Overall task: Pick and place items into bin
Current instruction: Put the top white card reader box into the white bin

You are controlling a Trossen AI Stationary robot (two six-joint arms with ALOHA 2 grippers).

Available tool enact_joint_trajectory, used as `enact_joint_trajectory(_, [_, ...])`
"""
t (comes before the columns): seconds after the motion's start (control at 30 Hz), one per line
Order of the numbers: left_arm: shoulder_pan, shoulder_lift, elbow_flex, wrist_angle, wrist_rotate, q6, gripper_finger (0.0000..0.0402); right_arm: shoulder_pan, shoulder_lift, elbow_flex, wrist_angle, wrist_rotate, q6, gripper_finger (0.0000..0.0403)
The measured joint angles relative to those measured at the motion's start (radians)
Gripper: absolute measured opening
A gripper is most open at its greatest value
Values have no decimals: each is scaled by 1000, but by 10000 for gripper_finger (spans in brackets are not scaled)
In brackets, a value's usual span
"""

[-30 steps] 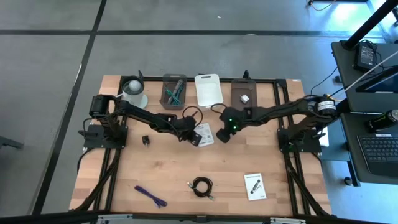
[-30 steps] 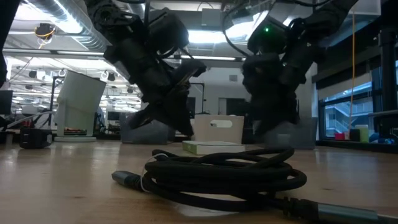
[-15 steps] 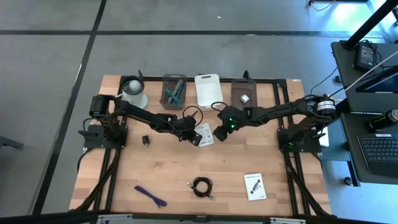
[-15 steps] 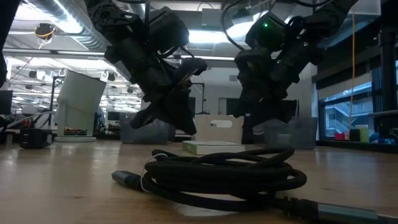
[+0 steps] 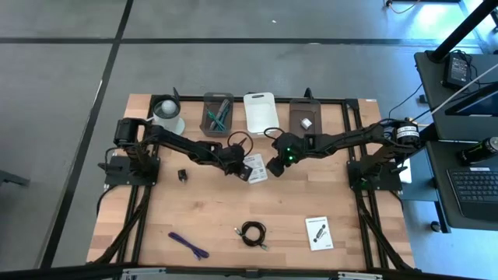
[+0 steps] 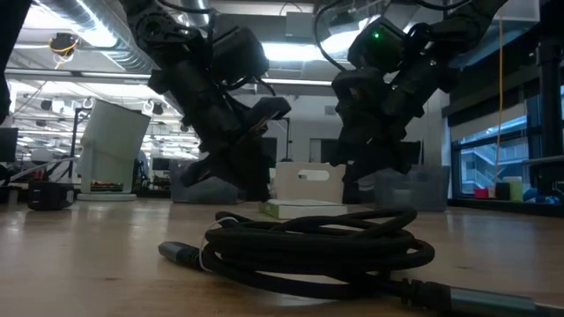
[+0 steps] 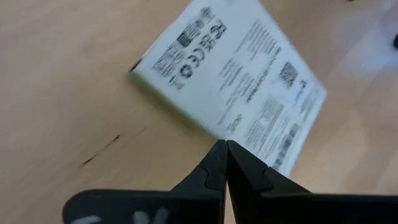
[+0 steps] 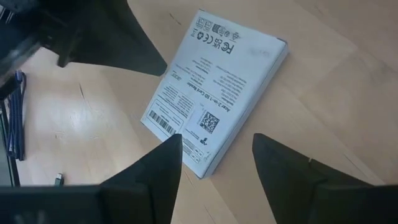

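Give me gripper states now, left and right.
Left gripper: jaws shut, empty, just off the white printed card.
Right gripper: jaws open, empty, over the same card's edge.

robotics lab | wooden table [image 5: 194,210] on frame, laptop [image 5: 475,190] desk (right), ceiling strip lights [image 6: 92,22]

Floor [image 5: 62,117]: grey, dark seam lines | Table [image 5: 210,210]: light wood, black frame | Desk [image 5: 467,155]: right edge, laptop [image 5: 475,190] | Ceiling lights [image 6: 79,18]: long strips | Windows [image 6: 493,150]: right side, daylight
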Motion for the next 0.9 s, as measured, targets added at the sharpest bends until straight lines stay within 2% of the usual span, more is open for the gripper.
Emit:
enact_joint_trajectory(0.17, [0,0,0,0,0,5,3,0,0,0,1,1,5,200])
enact_joint_trajectory(0.3, [0,0,0,-20,0,6,3,0,2,0,1,41,54,200])
enact_joint_trajectory(0.5, [0,0,0,-46,-12,7,3,2,60,0,9,60,113,200])
enact_joint_trajectory(0.9, [0,0,1,19,1,7,3,5,90,0,13,58,138,200])
